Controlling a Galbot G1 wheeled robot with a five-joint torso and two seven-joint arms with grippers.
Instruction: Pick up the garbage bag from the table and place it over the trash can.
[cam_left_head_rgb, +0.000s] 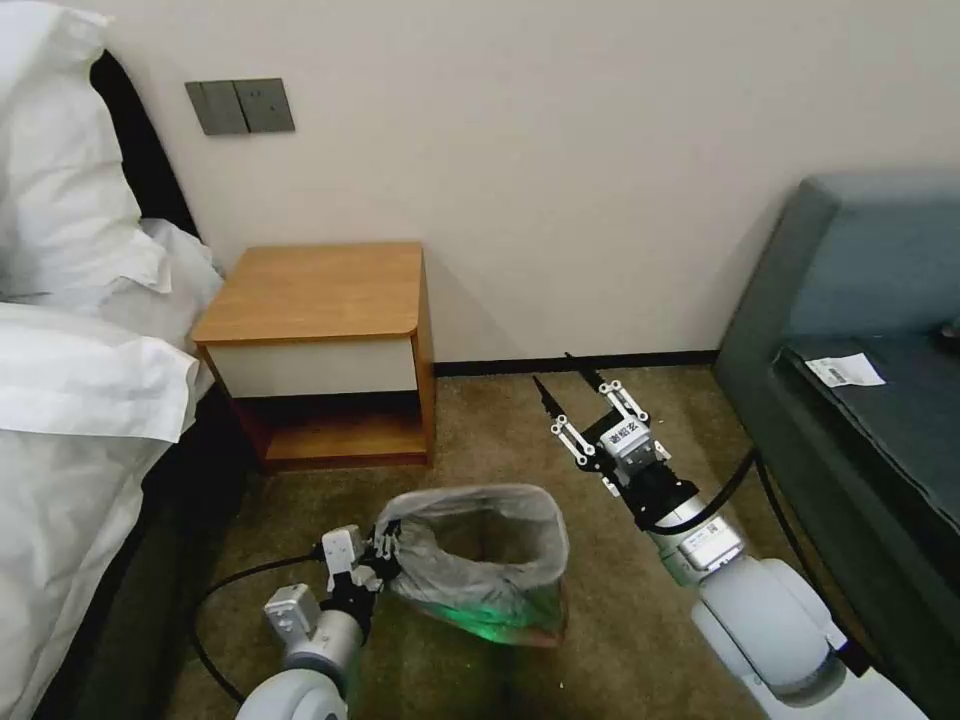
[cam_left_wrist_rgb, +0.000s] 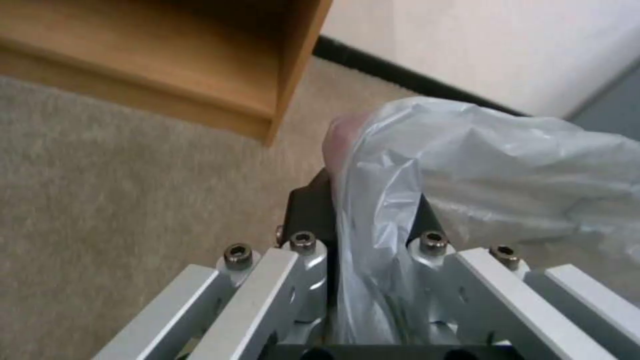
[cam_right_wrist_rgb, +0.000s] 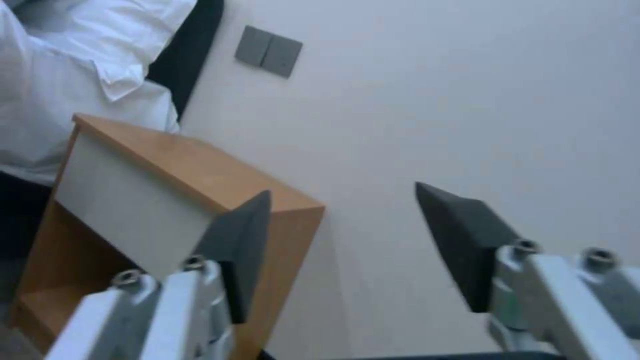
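Observation:
The garbage bag (cam_left_head_rgb: 470, 560) is draped over the trash can (cam_left_head_rgb: 520, 618) on the carpet in front of the table (cam_left_head_rgb: 310, 290); pale green shows through the grey plastic low down. My left gripper (cam_left_head_rgb: 388, 548) is at the bin's left rim, shut on the bag's edge. In the left wrist view the crinkly bag (cam_left_wrist_rgb: 480, 165) runs between the dark pads (cam_left_wrist_rgb: 310, 210) of that gripper (cam_left_wrist_rgb: 367, 205). My right gripper (cam_left_head_rgb: 553, 368) is raised to the right of the bin, open and holding nothing. In the right wrist view this gripper (cam_right_wrist_rgb: 343, 188) faces the table (cam_right_wrist_rgb: 193, 170) and the wall.
A bed with white bedding (cam_left_head_rgb: 70, 380) lines the left side, close to the table. A grey sofa (cam_left_head_rgb: 860, 350) with a paper slip (cam_left_head_rgb: 845, 370) stands at the right. A black cable (cam_left_head_rgb: 230, 585) loops on the carpet by my left arm.

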